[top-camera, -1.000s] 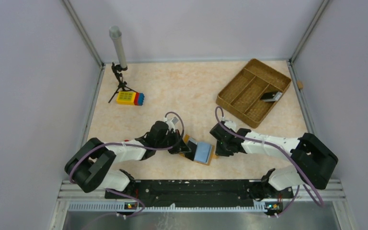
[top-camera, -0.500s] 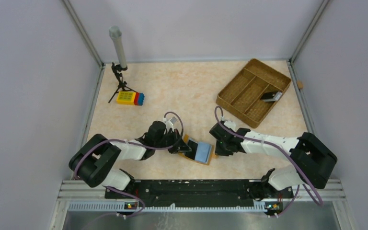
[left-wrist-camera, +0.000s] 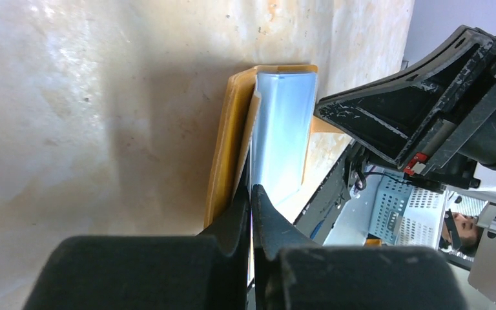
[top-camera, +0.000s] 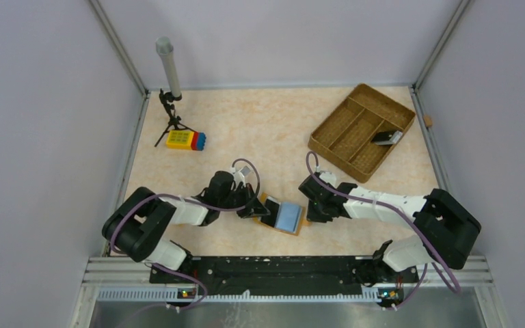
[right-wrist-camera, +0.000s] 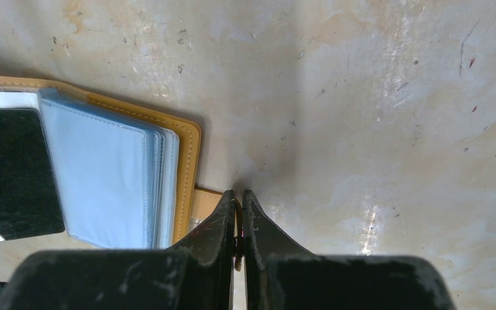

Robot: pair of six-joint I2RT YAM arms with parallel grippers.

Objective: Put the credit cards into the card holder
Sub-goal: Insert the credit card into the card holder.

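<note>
The orange-tan card holder (top-camera: 289, 217) lies open near the table's front, its pale blue sleeves facing up (right-wrist-camera: 110, 174). My left gripper (top-camera: 260, 209) (left-wrist-camera: 250, 187) is shut on a black credit card (top-camera: 272, 214) (right-wrist-camera: 13, 171). That card lies over the holder's left half, and the left wrist view shows it edge-on against the sleeves (left-wrist-camera: 281, 129). My right gripper (top-camera: 309, 213) (right-wrist-camera: 239, 192) is shut on the holder's tan strap tab (right-wrist-camera: 208, 205) at its right edge. A second dark credit card (top-camera: 386, 137) lies in the woven tray.
The brown woven compartment tray (top-camera: 355, 116) stands at the back right. A yellow-red-blue toy block (top-camera: 185, 140) and a small tripod with a grey tube (top-camera: 170, 82) stand at the back left. Enclosure walls close in both sides.
My left arm's shoulder and elbow have shifted a little to the right, and its wrist has edged down. The black card, the holder and my right arm stay in place.
</note>
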